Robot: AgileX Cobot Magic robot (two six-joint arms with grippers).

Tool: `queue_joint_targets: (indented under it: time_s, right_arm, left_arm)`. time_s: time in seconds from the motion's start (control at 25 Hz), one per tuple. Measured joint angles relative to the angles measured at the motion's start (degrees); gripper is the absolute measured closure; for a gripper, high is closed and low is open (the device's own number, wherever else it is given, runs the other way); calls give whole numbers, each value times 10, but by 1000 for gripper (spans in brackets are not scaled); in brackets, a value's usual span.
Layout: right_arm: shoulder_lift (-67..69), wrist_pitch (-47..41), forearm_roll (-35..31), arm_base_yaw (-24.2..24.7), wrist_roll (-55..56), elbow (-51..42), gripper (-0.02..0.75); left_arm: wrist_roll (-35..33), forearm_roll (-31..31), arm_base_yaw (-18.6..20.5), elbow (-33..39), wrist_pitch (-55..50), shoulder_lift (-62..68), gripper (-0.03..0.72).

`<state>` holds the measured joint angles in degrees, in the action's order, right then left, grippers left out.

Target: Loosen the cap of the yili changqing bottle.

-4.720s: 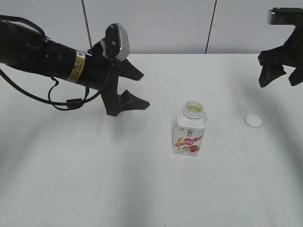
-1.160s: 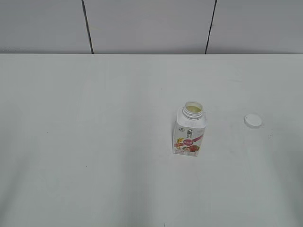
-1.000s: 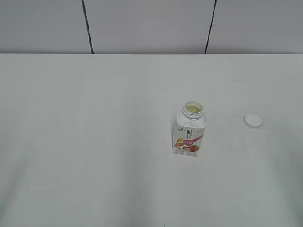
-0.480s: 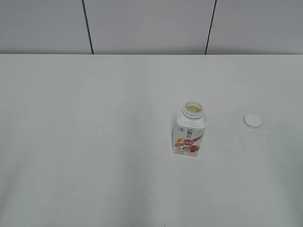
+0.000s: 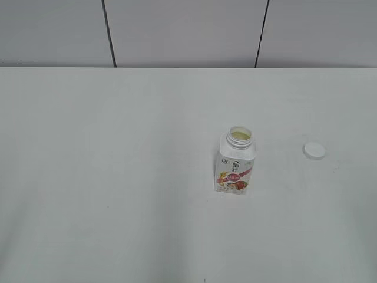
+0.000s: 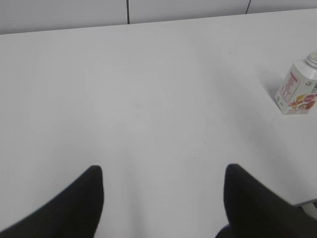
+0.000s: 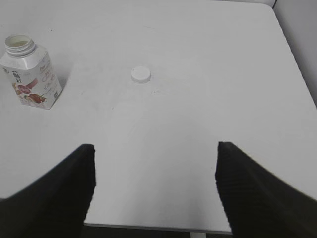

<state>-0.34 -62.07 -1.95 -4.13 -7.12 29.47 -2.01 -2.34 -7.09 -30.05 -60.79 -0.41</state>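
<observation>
The left gripper point(image 6: 163, 171) hangs over the left part of the white bench point(image 5: 118, 177) with its two dark fingers point(image 6: 84, 198) spread wide and nothing between them; only bare bench surface shows in the gap. In the left wrist view the yili changqing bottle point(image 6: 299, 87) sits far off to the right, near that picture's right edge, leaning in the frame because of the camera's tilt.

In the exterior view neither arm shows. The yili changqing bottle point(image 5: 235, 162) stands upright right of the bench's middle, about midway between the far edge and the near edge, its label with the pink-red fruit picture facing the camera. Its neck is open and pale contents are visible inside.

The cap point(image 5: 314, 150) lies flat on the bench to the right of the bottle, well apart from it and closer to the right edge.

The right gripper point(image 7: 156, 153) is held above the near right part of the bench, its fingers point(image 7: 247, 183) spread wide and empty. From its wrist view the bottle point(image 7: 29, 72) stands at upper left, and the cap point(image 7: 141, 74) lies apart from it, toward the middle.
</observation>
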Motion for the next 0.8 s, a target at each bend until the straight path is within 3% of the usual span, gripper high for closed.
queue_joint_targets:
  time_s: [0.8]
  right_arm:
    - [-1,0,1,0,0,-1,143]
  left_arm:
    - [0,0,0,0,0,0,218]
